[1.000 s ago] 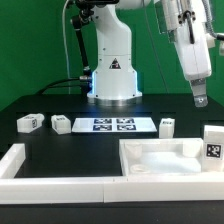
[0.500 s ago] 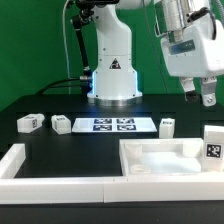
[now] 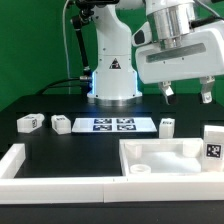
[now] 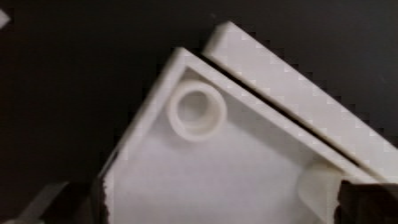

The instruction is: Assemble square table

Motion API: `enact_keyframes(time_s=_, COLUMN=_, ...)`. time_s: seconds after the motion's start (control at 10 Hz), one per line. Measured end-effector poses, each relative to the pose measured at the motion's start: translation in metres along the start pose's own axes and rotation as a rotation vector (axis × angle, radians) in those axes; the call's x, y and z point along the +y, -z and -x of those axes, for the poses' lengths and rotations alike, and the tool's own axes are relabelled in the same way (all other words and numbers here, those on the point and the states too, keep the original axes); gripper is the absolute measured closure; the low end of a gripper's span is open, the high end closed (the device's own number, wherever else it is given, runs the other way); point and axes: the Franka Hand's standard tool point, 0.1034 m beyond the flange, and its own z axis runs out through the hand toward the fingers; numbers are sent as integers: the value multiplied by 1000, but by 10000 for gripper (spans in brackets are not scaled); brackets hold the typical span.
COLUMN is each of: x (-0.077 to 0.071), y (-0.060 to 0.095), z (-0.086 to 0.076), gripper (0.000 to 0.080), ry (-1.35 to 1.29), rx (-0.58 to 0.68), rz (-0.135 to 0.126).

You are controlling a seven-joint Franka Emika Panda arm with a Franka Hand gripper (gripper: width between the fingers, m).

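Observation:
The white square tabletop (image 3: pixel 168 160) lies at the front on the exterior view's right, rim up, tucked into the corner of the white wall bars. Four small tagged legs lie loose: two on the exterior view's left (image 3: pixel 28 122) (image 3: pixel 62 125), one by the marker board (image 3: pixel 167 126), one upright at the far right (image 3: pixel 213 142). My gripper (image 3: pixel 187 94) hangs open and empty well above the tabletop. In the wrist view the tabletop (image 4: pixel 205 165) shows one corner with its round hole (image 4: pixel 192 106), framed by my dark fingertips (image 4: pixel 43 205).
The marker board (image 3: pixel 112 125) lies flat in front of the robot base (image 3: pixel 113 75). A low white wall bar (image 3: pixel 60 186) runs along the front edge and turns up on the left (image 3: pixel 14 158). Another bar (image 4: pixel 294 90) lies against the tabletop's corner.
The arm has swung toward the exterior view's left and the wrist has turned, so both fingers now show side by side. The jaws have stayed wide open. No part has moved.

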Motion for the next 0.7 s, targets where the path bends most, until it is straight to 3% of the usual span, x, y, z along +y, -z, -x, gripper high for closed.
enact_keyframes(time_s=0.4, x=4, y=-1, z=-4, gripper=151, ry=263, rx=1, rz=4)
enact_keyframes(time_s=0.7, x=41, y=-19, z=13, gripper=151, ry=502, rx=-73, rz=82)
